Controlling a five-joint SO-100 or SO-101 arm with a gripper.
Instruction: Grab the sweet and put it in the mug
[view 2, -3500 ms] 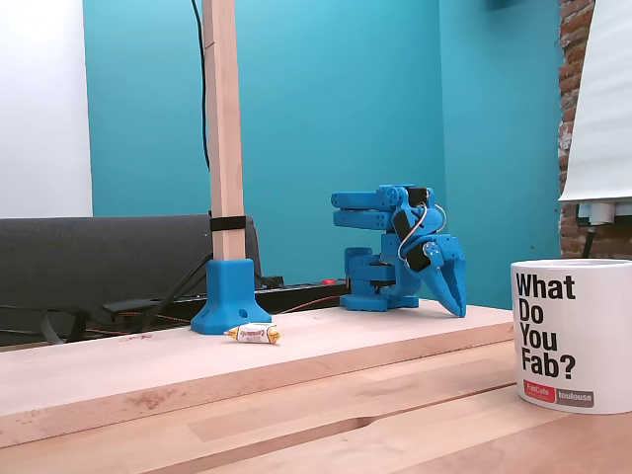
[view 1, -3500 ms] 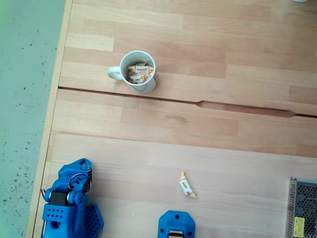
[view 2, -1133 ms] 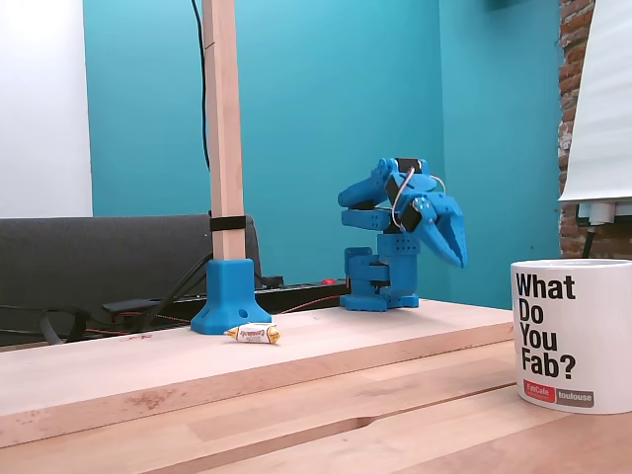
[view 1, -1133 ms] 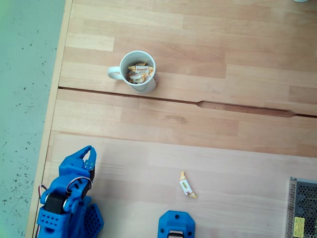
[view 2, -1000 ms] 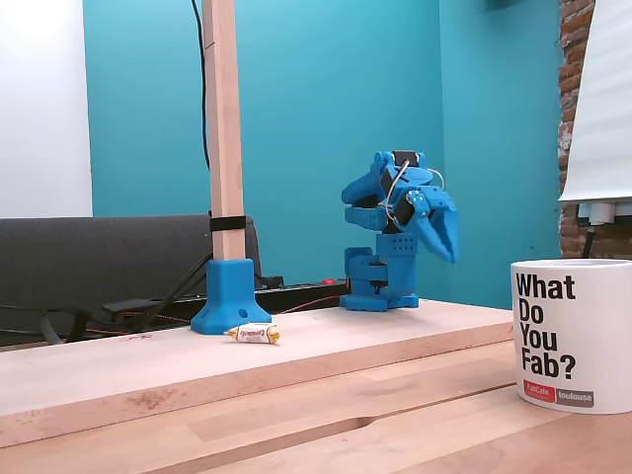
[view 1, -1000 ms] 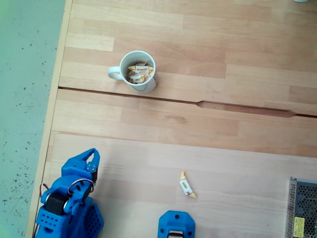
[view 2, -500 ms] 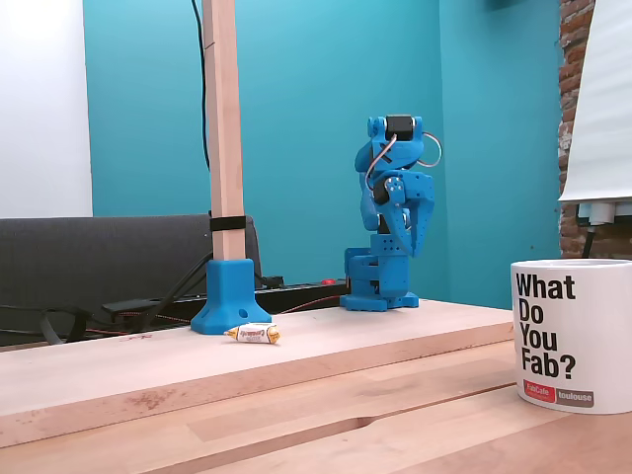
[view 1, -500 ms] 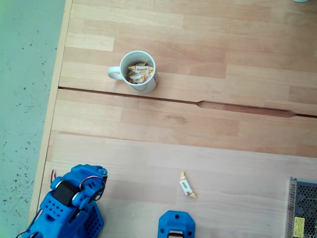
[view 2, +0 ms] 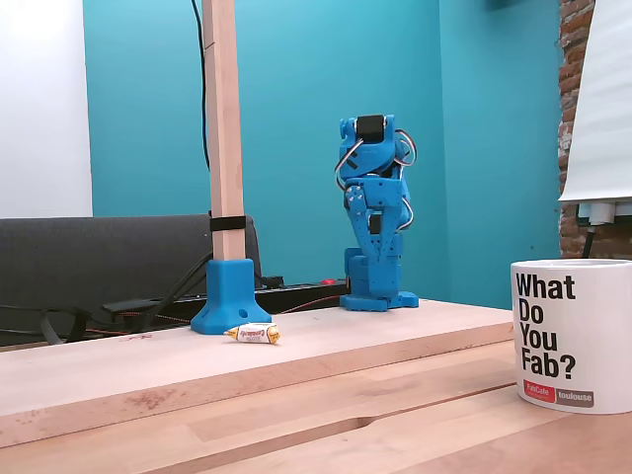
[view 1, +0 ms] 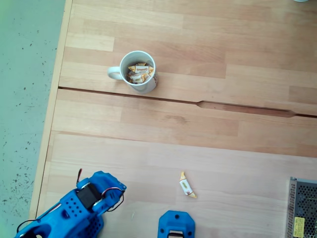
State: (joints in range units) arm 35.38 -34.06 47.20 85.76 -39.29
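Teal walls and a strip of brick at the far right sit behind the light wooden counter (view 2: 326,346), which is made of planks with a dark seam running across it in the top-down fixed view. The blue arm (view 2: 375,212) stands folded up tall over its base at the far edge in the side fixed view; from above it's at the bottom left corner of the counter (view 1: 208,124). The hand is tucked in against the arm, and honestly I can't tell if the fingers are apart or together.

The sweet (view 1: 186,185) lies flat on the bare wood, well apart from the arm, just beside the blue post base (view 1: 176,224). In the side fixed view the sweet (view 2: 253,335) sits right in front of that base (view 2: 229,294), with a wooden post (view 2: 223,118) rising out of it.

The white mug (view 1: 139,71) is way off across the seam, handle pointing left from above, with a few wrapped sweets already inside. Up close the mug (view 2: 572,336) reads "What Do You Fab?".
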